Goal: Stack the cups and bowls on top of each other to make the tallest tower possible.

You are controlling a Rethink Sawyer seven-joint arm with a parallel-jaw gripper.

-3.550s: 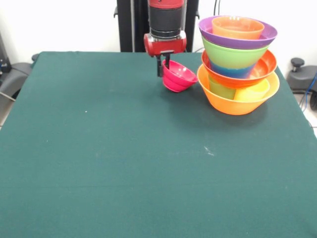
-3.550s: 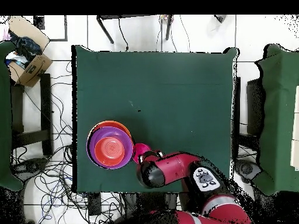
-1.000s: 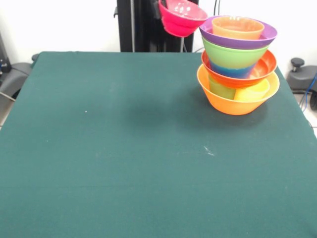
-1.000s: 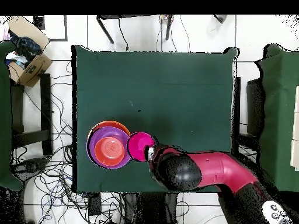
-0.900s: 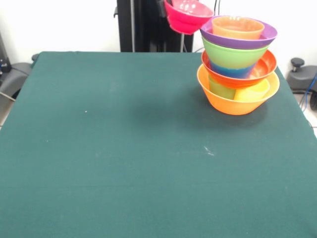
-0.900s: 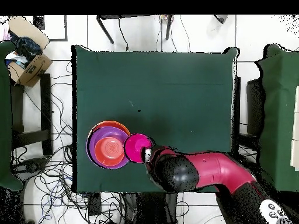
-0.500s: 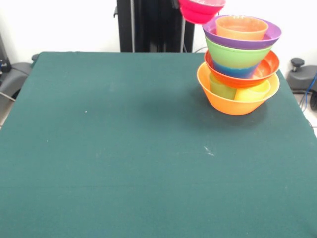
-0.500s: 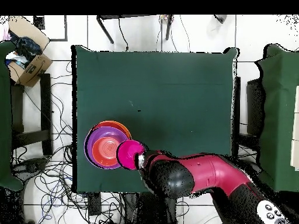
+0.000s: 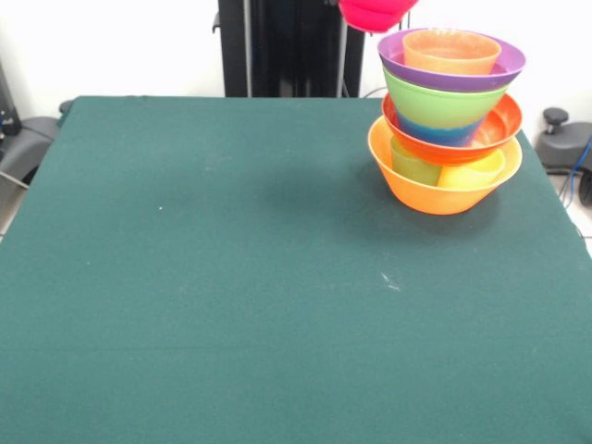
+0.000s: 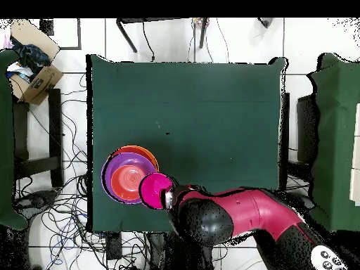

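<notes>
Small pink bowl has risen, overlapping the tower's rim overhead; end effector grips it.

A green table stands amid floor cables, a cardboard box beyond its corner.

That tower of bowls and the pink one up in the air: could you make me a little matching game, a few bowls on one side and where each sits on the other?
Things:
1. pink bowl
2. big orange bowl
3. purple bowl
4. small orange bowl

Places:
A. bottom of the tower, on the table
B. nested inside the purple bowl, topmost
C. lifted in the air, beside the tower's top
D. wide rim near the top, above the lime green bowl

Pairs: 1-C, 2-A, 3-D, 4-B
</notes>
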